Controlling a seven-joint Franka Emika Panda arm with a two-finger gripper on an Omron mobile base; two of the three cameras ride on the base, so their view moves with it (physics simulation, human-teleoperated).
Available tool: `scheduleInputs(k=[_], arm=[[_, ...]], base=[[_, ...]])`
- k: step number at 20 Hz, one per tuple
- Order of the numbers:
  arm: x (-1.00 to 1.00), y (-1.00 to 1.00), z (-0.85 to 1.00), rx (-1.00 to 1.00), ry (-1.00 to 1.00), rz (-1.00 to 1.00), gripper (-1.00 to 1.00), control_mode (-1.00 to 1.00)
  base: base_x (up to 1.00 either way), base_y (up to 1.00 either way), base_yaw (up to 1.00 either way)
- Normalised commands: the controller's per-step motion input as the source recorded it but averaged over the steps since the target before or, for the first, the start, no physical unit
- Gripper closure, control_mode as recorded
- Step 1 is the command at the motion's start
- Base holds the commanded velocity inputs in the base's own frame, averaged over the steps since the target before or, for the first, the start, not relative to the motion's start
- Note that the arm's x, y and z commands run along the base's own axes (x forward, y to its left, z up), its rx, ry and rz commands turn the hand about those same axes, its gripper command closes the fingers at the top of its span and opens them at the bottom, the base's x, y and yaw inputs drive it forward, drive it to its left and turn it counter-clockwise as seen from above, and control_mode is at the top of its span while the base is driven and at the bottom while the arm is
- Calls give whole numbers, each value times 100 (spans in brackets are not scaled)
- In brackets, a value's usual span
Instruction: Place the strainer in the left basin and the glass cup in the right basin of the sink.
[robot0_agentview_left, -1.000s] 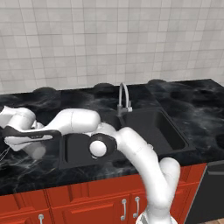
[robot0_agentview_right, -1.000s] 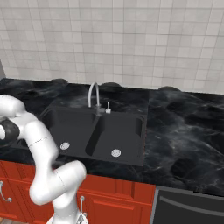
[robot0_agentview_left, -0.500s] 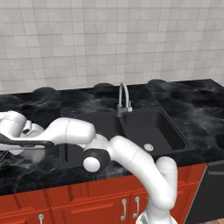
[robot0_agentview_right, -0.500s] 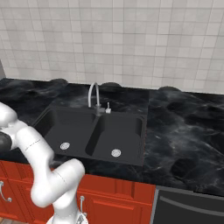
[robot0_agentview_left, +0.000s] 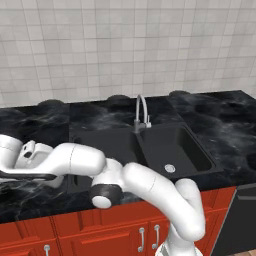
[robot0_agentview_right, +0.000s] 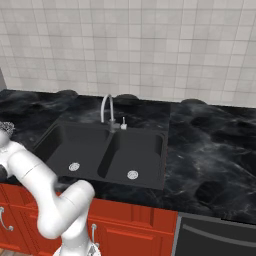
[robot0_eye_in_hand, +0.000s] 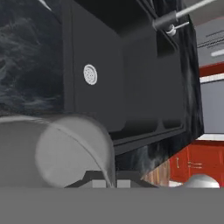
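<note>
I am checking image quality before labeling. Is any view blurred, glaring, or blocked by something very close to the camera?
Hand view: the glass cup sits very close, large and soft-edged; the left basin behind is sharp. Left base view: even lighting, no glare, the arm hides part of the sink. Right base view: flat light, faint sheen on the counter.

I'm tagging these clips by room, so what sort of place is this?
A kitchen, rendered rather than real: a black double-basin sink with a curved silver gooseneck faucet is set in a black marbled counter, with red cabinet doors below and a pale tiled wall behind.
</note>
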Motion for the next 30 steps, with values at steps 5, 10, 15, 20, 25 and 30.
scheduleInputs(k=[5,10,15,20,25,30], arm=[[-45,-100,0,12,-16,0,100,-100],[-35,-100,0,18,-16,0,100,-100],[-34,-99,12,26,-17,0,100,-100],[-39,-82,53,32,-20,1,100,-100],[-46,-74,74,38,-24,5,100,-100],[-50,-53,69,35,-25,10,100,-100]], base=[[0,0,0],[0,0,0],[0,0,0],[0,0,0],[0,0,0],[0,0,0]])
